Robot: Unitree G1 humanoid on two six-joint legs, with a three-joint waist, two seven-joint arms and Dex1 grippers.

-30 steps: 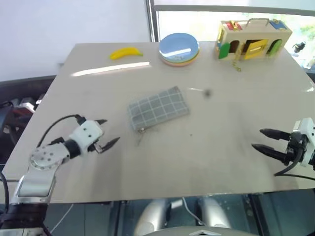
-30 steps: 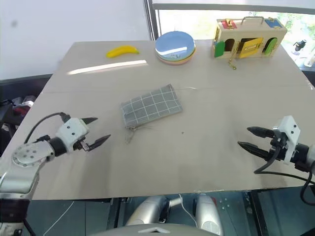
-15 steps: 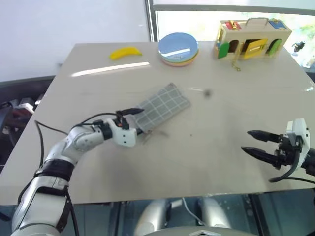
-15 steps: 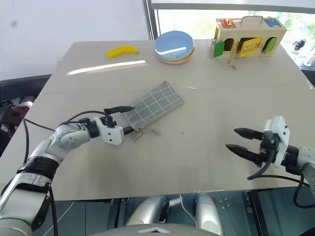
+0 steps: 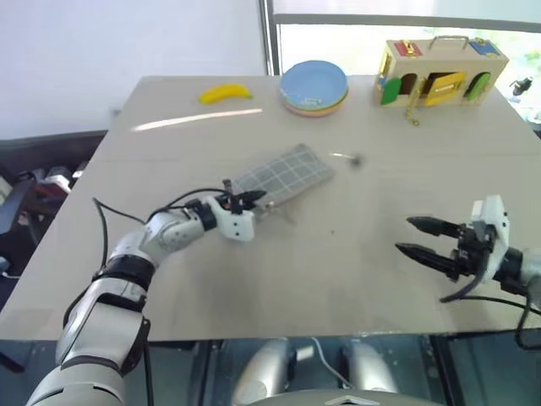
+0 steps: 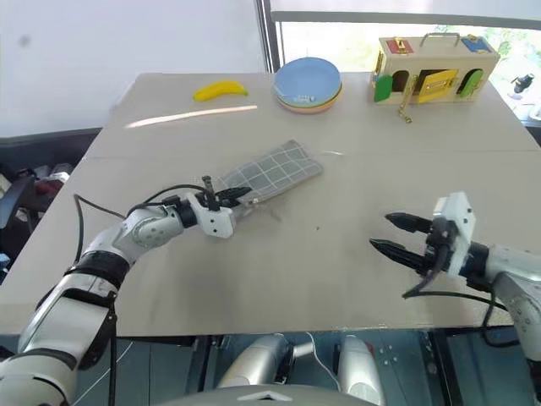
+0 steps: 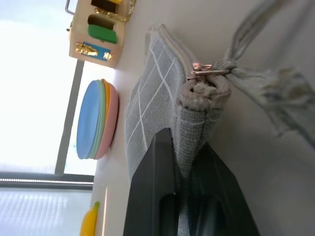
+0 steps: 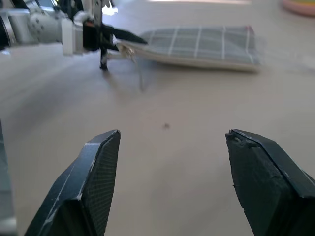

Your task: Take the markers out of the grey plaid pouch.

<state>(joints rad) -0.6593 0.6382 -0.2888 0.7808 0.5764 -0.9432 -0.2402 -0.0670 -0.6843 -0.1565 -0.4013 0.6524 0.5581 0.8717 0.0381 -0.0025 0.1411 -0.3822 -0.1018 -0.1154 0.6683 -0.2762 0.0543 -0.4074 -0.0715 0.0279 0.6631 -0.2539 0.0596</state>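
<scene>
Now, from the head views, the left hand (image 5: 250, 201) has swung in across the bench (image 5: 355, 279) and closed on the near end of the grey plaid pouch (image 5: 286, 173), which lies mid-bench; a second ago it hung apart, well short. The right hand (image 6: 391, 237) has drifted inward, fingers spread, holding nothing. From the left wrist, the fingers (image 7: 152, 196) pinch the pouch's corner by the zipper pull (image 7: 204, 69), still zipped. From the right wrist, open fingers (image 8: 96, 182) face the pouch. No markers show yet; opening likely comes next.
</scene>
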